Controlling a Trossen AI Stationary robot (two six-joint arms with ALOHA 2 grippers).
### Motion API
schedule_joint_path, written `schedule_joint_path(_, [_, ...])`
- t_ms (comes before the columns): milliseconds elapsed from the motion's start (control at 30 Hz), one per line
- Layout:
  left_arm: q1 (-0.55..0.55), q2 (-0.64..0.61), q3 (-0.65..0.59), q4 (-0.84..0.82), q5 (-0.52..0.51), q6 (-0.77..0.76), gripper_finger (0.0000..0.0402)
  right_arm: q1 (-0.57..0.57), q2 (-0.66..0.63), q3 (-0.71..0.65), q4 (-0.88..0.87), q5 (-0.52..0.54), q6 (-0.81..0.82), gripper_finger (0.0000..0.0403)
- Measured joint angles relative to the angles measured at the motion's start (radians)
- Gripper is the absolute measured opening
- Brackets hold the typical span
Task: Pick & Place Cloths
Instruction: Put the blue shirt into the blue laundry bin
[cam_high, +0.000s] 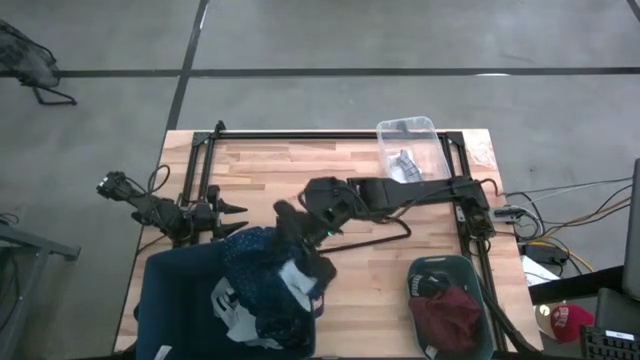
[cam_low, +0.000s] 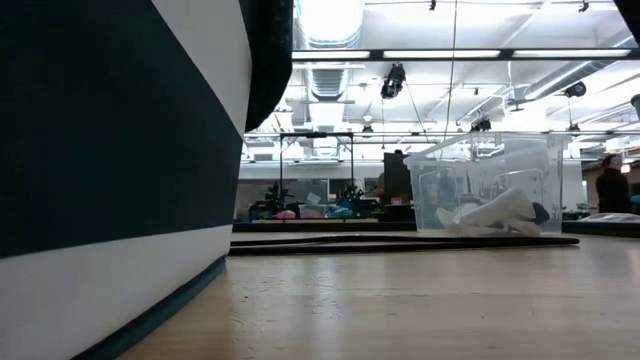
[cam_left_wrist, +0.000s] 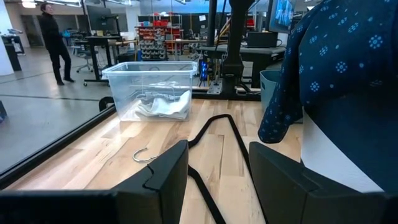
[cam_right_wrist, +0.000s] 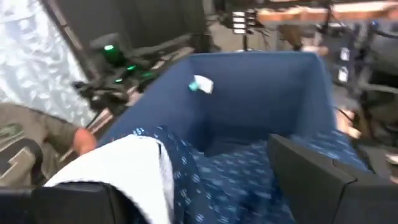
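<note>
My right gripper (cam_high: 303, 243) reaches from the table's right side over the dark blue bin (cam_high: 165, 300) at the near left and is open (cam_right_wrist: 205, 193). The navy dotted shirt (cam_high: 258, 268) lies under and between its fingers, on top of the pile, with part of it hanging over the bin's wall (cam_left_wrist: 336, 62). The pale blue-white shirt (cam_high: 235, 308) lies in the bin beside it. The maroon piece (cam_high: 447, 318) sits in a grey tub. Grey-white socks (cam_left_wrist: 163, 106) lie in a clear box. My left gripper (cam_left_wrist: 217, 180) waits open at the table's left edge. My right gripper stands open around the navy dotted shirt's top fold (cam_right_wrist: 199, 174). I cannot tell whether its fingers (cam_right_wrist: 329, 180) touch the cloth.
A thin black wire hanger (cam_high: 375, 238) lies flat mid-table, its hook (cam_left_wrist: 143, 155) toward the far edge. The clear box (cam_high: 410, 150) stands at the far edge. The grey tub (cam_high: 470, 272) sits near right. The bin's wall (cam_low: 100, 150) fills the low view's left. People stand in the room beyond.
</note>
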Motion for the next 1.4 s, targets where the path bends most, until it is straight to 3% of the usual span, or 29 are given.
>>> schedule_joint_path(100, [0.0,0.0,0.0,0.0,0.0,0.0,0.0177,-0.004,0.016,0.002,-0.058,0.011,0.013,0.0286])
schedule_joint_path(300, [0.0,0.0,0.0,0.0,0.0,0.0,0.0177,0.001,0.03,0.0,-0.385,0.026,-0.044,0.0262])
schedule_joint_path(600, [0.0,0.0,0.0,0.001,0.002,0.0,0.0177,0.008,0.018,0.003,-0.622,0.025,-0.06,0.0226])
schedule_joint_path(800, [0.0,0.0,0.0,0.001,0.003,0.0,0.0177,0.01,0.005,0.006,-0.592,0.021,-0.07,0.0208])
schedule_joint_path(1233, [0.0,0.0,0.0,0.001,0.001,0.0,0.0177,0.014,-0.015,0.151,-0.618,0.016,-0.202,0.0201])
schedule_joint_path(1400, [0.0,0.001,0.0,0.001,0.0,0.0,0.0177,0.006,-0.053,0.15,-0.707,0.02,-0.241,0.0202])
